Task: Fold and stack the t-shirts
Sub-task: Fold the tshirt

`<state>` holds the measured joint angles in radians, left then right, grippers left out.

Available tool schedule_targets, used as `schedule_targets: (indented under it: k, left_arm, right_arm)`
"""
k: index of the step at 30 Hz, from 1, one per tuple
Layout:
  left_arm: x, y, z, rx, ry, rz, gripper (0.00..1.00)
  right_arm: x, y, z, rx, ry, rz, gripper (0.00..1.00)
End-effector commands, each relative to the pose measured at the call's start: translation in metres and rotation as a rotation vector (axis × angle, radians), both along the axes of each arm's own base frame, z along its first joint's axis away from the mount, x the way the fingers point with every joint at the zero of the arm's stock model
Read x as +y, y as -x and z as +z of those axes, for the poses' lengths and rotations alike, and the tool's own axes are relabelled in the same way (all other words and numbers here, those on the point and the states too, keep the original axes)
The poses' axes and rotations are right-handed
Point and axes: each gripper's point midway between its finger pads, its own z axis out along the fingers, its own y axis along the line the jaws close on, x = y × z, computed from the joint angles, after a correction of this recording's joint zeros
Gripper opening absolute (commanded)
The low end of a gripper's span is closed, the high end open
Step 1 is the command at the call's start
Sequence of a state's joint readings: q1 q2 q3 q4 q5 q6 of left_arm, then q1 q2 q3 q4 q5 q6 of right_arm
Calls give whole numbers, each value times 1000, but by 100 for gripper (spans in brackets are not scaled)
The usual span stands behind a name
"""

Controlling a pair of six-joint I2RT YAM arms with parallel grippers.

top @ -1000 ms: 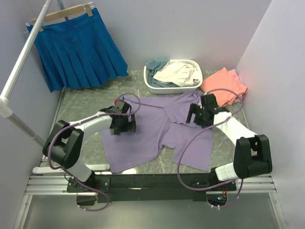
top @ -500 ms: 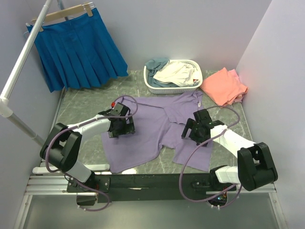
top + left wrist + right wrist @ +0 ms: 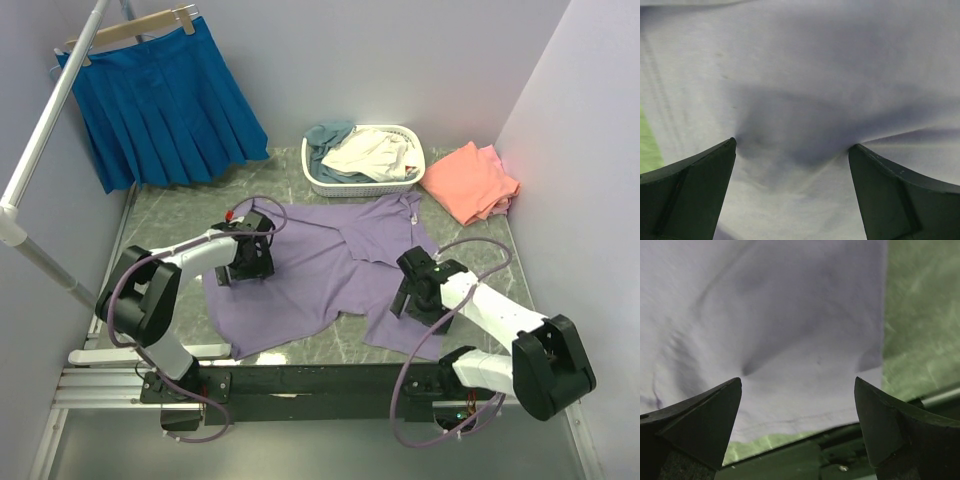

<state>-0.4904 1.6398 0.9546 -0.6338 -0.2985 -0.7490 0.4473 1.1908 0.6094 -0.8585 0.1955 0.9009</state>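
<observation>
Lavender t-shirt [image 3: 320, 270] is spread flat at the middle of the table [image 3: 165, 215], long axis left–right; collar direction not discernible. Left hand [image 3: 250, 268] and right hand [image 3: 408, 297] are pressed onto it, jaws wide apart, nothing gripped.

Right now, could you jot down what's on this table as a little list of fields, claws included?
Spread out: lavender t-shirt, rumpled, mid-table
Left claw: open, tips pressing into the shirt's left side
Right claw: open, low over the shirt's near right edge
Basket: white lattice, at the back, holding cream cloth and grey-blue cloth
Pile: coral-pink t-shirts, back right corner
Hanging: blue pleated skirt, back left
</observation>
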Motion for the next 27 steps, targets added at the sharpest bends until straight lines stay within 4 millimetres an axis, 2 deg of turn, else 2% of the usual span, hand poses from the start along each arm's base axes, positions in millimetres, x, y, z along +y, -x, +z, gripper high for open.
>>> schedule_targets:
  k: [1,3,4,7,8,9,10,12,15,16,18,19,20,22,25,27]
  left_arm:
    - [54,25,-8,103,-228,68,100]
    - [58,24,-3,88,-234,83,100]
    - [57,22,2,71,-221,81,100]
    - [45,8,20,-1,-155,67,99]
    - [40,3,26,-23,-125,55,100]
    - [34,0,31,-37,-99,43,99]
    - [29,-3,37,-57,-63,37,99]
    - [18,-6,43,-71,-8,10,100]
    - [3,-8,47,-81,69,-15,100]
    - [1,-8,50,-84,85,-23,99]
    - [-4,-8,52,-89,110,-34,99]
    - [-4,-8,53,-94,113,-39,99]
    - [-4,-8,52,-96,114,-42,99]
    - [-4,-6,48,-88,115,-46,99]
    - [-2,0,36,-60,103,-47,100]
    - [-1,4,28,-42,99,-51,99]
  right_arm:
    - [-3,14,16,-5,9,5,100]
    - [-7,16,21,-12,23,-5,100]
    - [-6,10,29,-55,22,10,100]
    - [18,-24,52,-209,-80,113,100]
    - [34,-31,61,-243,-155,152,100]
    - [52,-49,71,-329,-233,192,100]
    - [60,-55,77,-373,-275,215,100]
    - [75,-58,73,-395,-351,242,100]
    - [87,-69,60,-395,-390,221,100]
    - [83,-68,44,-338,-351,192,100]
    - [83,-66,33,-274,-320,176,100]
    - [74,-64,19,-233,-261,147,100]
    - [72,-62,13,-212,-237,130,100]
    - [68,-51,0,-168,-210,88,100]
    - [53,-20,-25,-91,-155,30,100]
    - [50,-11,-30,-86,-151,10,100]
